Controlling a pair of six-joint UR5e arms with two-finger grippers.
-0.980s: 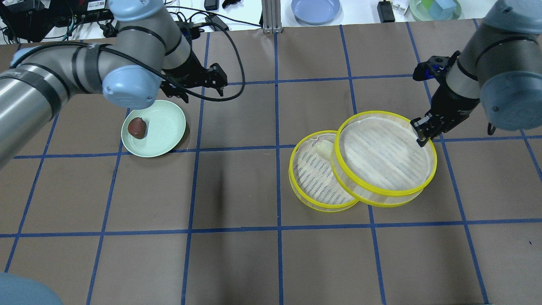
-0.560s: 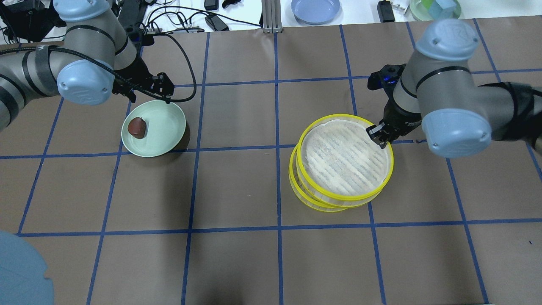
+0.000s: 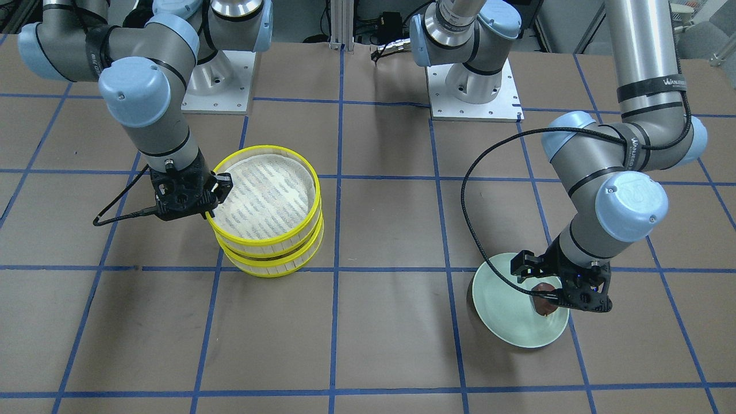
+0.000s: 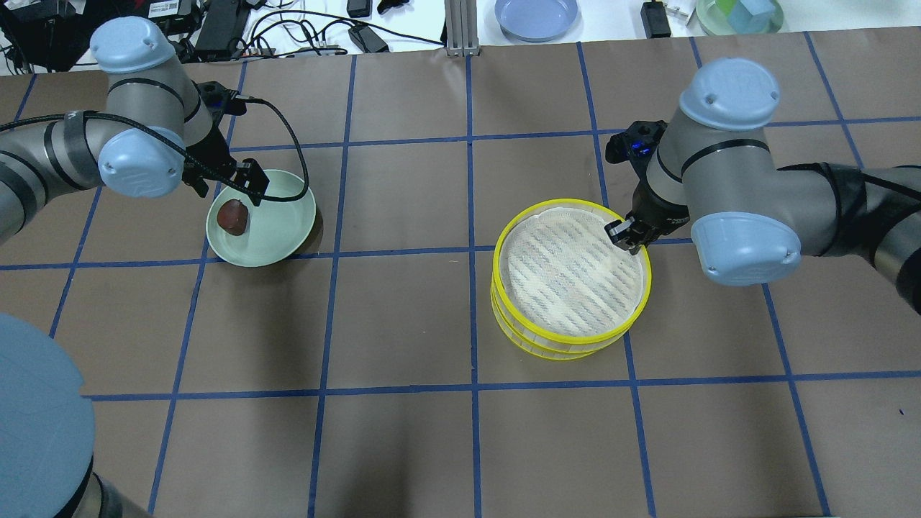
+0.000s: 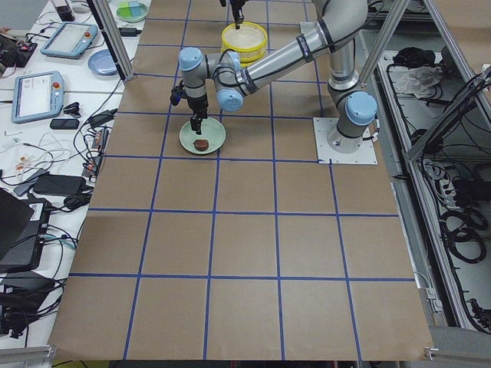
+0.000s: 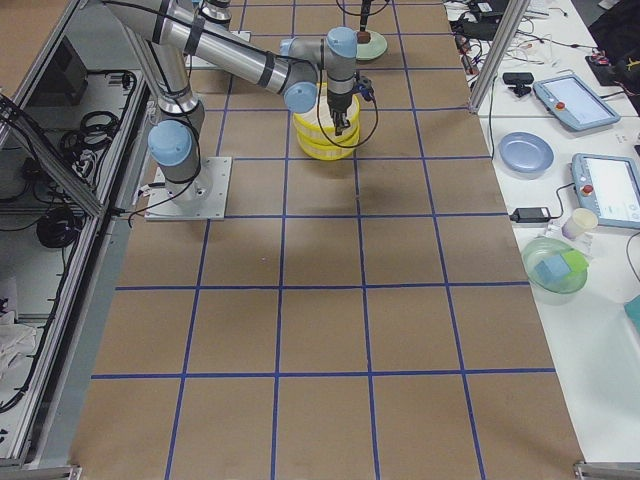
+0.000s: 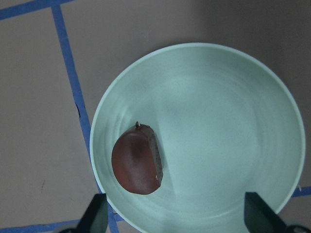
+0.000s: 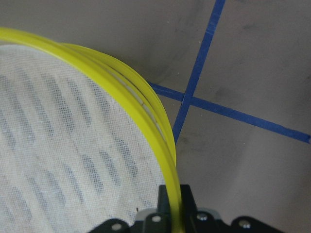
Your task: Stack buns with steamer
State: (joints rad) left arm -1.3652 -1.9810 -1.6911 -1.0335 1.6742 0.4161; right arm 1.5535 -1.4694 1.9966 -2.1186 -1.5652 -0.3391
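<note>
Two yellow-rimmed steamer trays are right of centre, the upper tray held just above the lower tray. My right gripper is shut on the upper tray's far right rim. The trays also show in the front view. The cream-white bun is hidden under the upper tray. The dark reddish-brown bun lies on the pale green plate at the left. My left gripper hangs open and empty just above the plate. In the left wrist view the bun lies between its spread fingers.
A blue plate and a green bowl with blocks sit beyond the table's far edge. Cables and devices lie at the back left. Blue tape lines grid the brown table.
My right gripper has carried the upper tray left to just above the lower tray, covering the cream-white bun. My left arm has swung left and now hangs over the green plate.
</note>
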